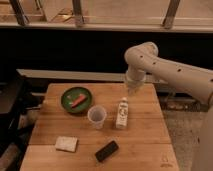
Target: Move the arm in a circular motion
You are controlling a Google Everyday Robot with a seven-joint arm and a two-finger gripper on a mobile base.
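Observation:
The beige arm (170, 70) with small dark dots reaches in from the right, bends at a bulbous joint (142, 52) and points down. Its narrow tip, the gripper (132, 89), hangs above the back right part of the wooden table (145, 140), just above and behind the small white bottle (122, 113). The gripper holds nothing that I can see.
On the table: a green bowl (77, 99) with an orange-red item in it, a clear plastic cup (96, 116), a pale sponge (66, 144) and a black flat object (107, 150). A dark chair (10, 107) stands at the left. A dark wall and window rail lie behind.

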